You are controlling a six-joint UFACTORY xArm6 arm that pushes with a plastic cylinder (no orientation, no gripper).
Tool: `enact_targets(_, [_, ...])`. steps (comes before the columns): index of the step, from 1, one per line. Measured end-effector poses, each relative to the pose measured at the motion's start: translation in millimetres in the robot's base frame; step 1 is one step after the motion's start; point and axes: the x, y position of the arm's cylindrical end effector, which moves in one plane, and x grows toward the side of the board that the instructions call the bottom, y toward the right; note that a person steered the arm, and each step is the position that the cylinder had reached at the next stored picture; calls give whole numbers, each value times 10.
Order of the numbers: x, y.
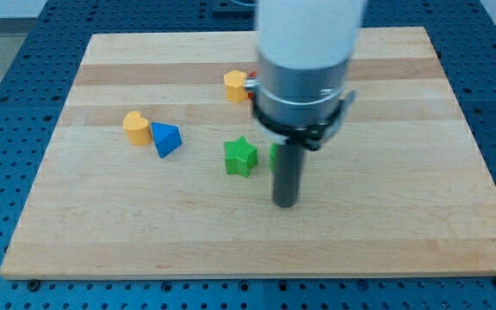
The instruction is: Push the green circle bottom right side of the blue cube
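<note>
My tip [286, 205] rests on the wooden board [403, 215] just right of centre. A green block [273, 155], mostly hidden behind the rod, shows as a sliver just above and left of the tip; its shape cannot be made out. A green star [240, 158] lies to the left of the rod. The blue block [167, 139], with an angular shape, lies further left, touching a yellow block [136, 127] on its left side.
Another yellow block [236, 86] lies near the view's top centre, with a sliver of a red block [251, 80] beside it, mostly hidden by the arm's body. The board lies on a blue perforated table [7, 129].
</note>
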Motion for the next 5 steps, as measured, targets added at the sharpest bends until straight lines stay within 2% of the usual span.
enact_targets(1, [-20, -214])
enact_targets(3, [-290, -195])
enact_targets(5, [-442, 239])
